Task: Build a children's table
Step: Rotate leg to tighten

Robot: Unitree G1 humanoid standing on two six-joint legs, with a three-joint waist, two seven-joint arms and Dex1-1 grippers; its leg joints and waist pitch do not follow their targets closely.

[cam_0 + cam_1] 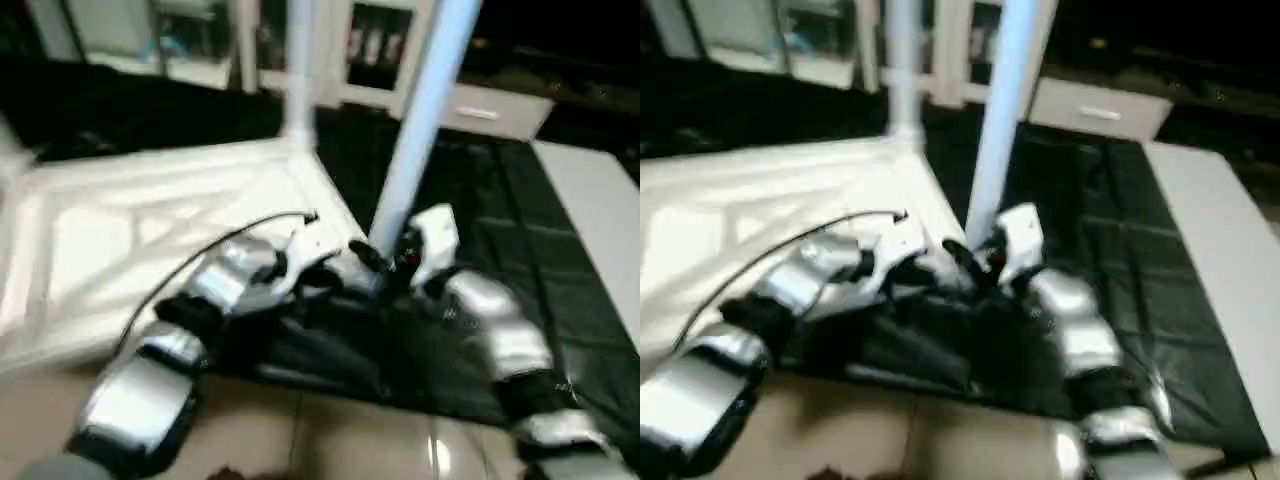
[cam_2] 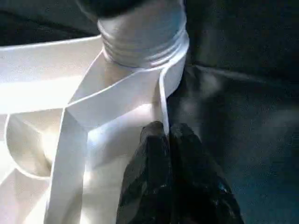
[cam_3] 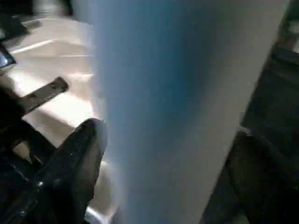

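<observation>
The white tabletop point(image 1: 120, 230) lies ribbed side up on the black covering. One white leg point(image 1: 298, 70) stands upright in its far corner. A second leg point(image 1: 420, 120) stands slightly tilted at the near right corner, and my right gripper point(image 1: 385, 262) is shut on its lower end. In the right wrist view the leg point(image 3: 187, 93) sits between the two black fingers point(image 3: 79, 163). My left gripper point(image 2: 168, 133) is shut on the tabletop's thin rim point(image 2: 161, 98), just short of the corner socket, where the leg's ridged base point(image 2: 140, 42) sits.
The black covering point(image 1: 470, 200) spreads to the right of the tabletop. A white panel point(image 1: 600, 210) lies at the far right and white cabinets point(image 1: 480, 105) stand behind. Pale floor point(image 1: 300, 430) shows at the near edge. A black cable point(image 1: 200, 250) arcs over my left forearm.
</observation>
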